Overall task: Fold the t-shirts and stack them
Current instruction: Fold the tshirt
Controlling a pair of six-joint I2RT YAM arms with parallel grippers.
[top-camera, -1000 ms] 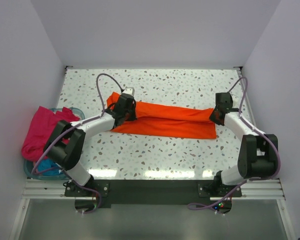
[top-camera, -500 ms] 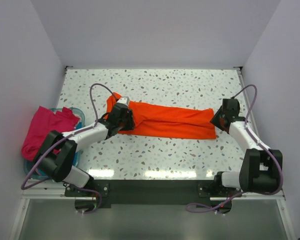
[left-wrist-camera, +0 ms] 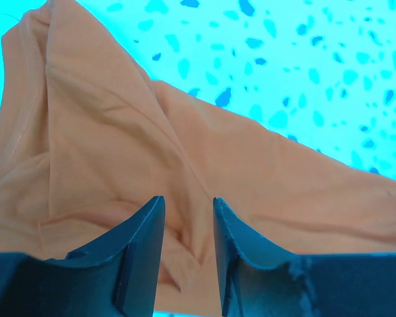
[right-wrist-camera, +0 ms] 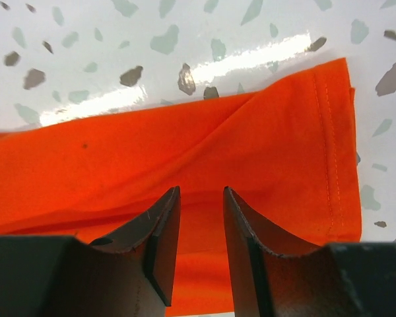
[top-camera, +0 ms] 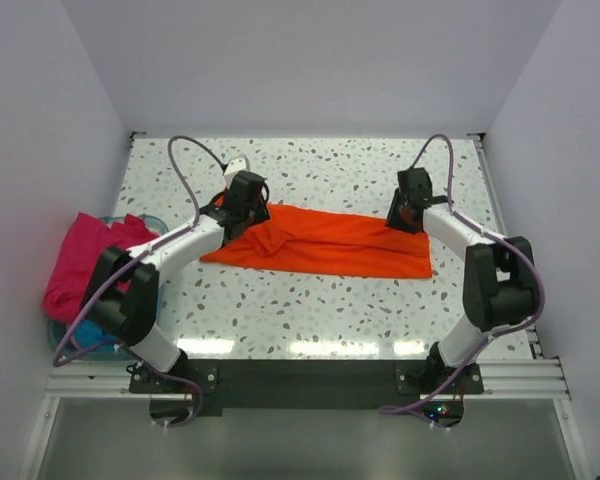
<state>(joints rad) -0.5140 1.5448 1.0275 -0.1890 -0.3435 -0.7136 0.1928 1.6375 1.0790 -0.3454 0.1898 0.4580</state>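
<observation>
An orange t-shirt point(top-camera: 330, 245) lies folded into a long strip across the middle of the table. My left gripper point(top-camera: 248, 212) hangs over its rumpled left end, jaws open, with only loose cloth point(left-wrist-camera: 119, 145) below the fingertips point(left-wrist-camera: 188, 201). My right gripper point(top-camera: 410, 210) hovers above the shirt's right end near the far edge, also open; the hemmed cloth point(right-wrist-camera: 270, 145) lies flat under its gap point(right-wrist-camera: 201, 191). A magenta t-shirt point(top-camera: 80, 260) is heaped at the left, and some teal cloth point(top-camera: 95, 335) shows below it.
A pale blue tub point(top-camera: 152, 222) stands at the table's left edge under the magenta heap. White walls close the table in on the left, far and right sides. Purple cables point(top-camera: 195, 160) arc above both wrists.
Both grippers went from shut to open and let go of the orange shirt. Both moved toward the far side of the strip, and the shirt's left end now lies more bunched.
</observation>
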